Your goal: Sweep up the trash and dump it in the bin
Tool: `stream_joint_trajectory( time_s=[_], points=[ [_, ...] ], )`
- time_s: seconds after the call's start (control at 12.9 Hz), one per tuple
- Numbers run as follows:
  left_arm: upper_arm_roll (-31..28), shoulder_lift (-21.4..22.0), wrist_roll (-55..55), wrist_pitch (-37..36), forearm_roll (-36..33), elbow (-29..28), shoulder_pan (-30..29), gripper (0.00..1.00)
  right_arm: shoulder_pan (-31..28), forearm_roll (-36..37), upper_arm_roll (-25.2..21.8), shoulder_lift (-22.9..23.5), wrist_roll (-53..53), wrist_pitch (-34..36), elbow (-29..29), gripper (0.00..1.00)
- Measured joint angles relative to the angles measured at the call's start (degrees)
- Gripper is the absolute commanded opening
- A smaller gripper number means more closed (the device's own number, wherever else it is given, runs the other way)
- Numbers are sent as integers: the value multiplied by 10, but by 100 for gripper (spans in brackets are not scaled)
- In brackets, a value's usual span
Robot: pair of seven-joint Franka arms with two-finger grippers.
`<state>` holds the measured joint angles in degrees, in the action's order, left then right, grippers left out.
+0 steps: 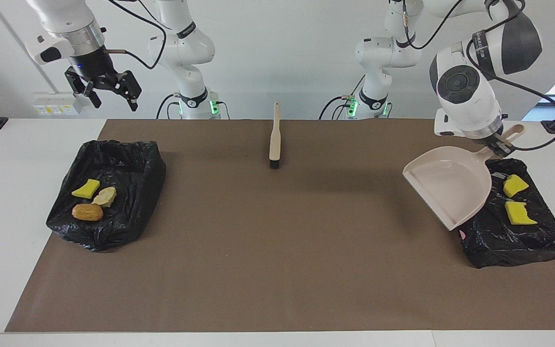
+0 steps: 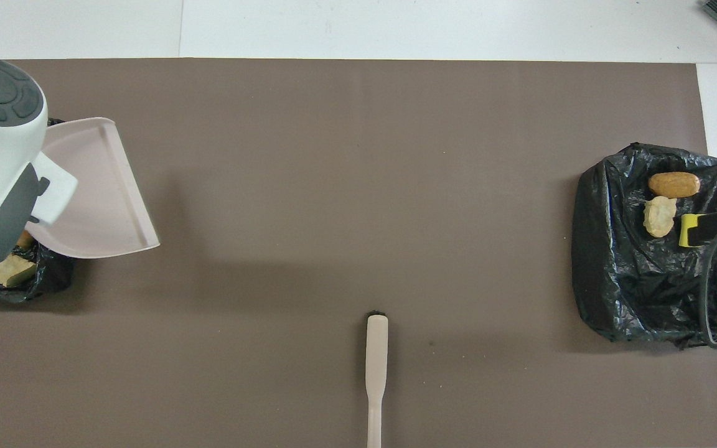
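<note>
My left gripper [image 1: 497, 144] is shut on the handle of the beige dustpan [image 1: 451, 185], which hangs empty and tilted over the inner edge of the black-bagged bin [image 1: 513, 246] at the left arm's end. Two yellow sponge pieces [image 1: 515, 184] of trash lie in that bin; the pan hides the rest in the facing view. In the overhead view a pale chunk [image 2: 10, 270] shows beside the arm. The bin [image 1: 113, 231] at the right arm's end holds a yellow sponge [image 1: 85, 188], a pale chunk [image 1: 105, 196] and a golden roll [image 1: 87, 212]. My right gripper [image 1: 112, 99] is open and raised high.
The beige brush [image 1: 274, 137] lies on the brown mat [image 1: 277, 241] midway between the two arm bases, bristles pointing away from the robots. White tabletop borders the mat at both ends.
</note>
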<state>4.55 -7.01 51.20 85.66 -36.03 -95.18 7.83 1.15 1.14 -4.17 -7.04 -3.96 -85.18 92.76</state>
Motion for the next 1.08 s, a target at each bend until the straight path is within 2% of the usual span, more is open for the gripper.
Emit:
stream_joint_trajectory(
  time_s=[0.08,0.23,0.54,0.77,1.08],
  points=[
    [14,-1,-48,-1,48,-1,0,0,0,0,1,0,0,1,2,100],
    [52,-18,-146,-2,102,-2,-1,0,0,0,2,-1,0,6,3,100],
    [125,-88,-406,5,205,14,2,0,-3,0,-2,-1,0,7,3,100],
    [186,-141,-588,49,242,53,2,0,0,0,8,-1,0,7,3,100],
    [235,-182,-749,105,259,91,17,0,0,0,8,-1,0,7,3,100]
  ],
)
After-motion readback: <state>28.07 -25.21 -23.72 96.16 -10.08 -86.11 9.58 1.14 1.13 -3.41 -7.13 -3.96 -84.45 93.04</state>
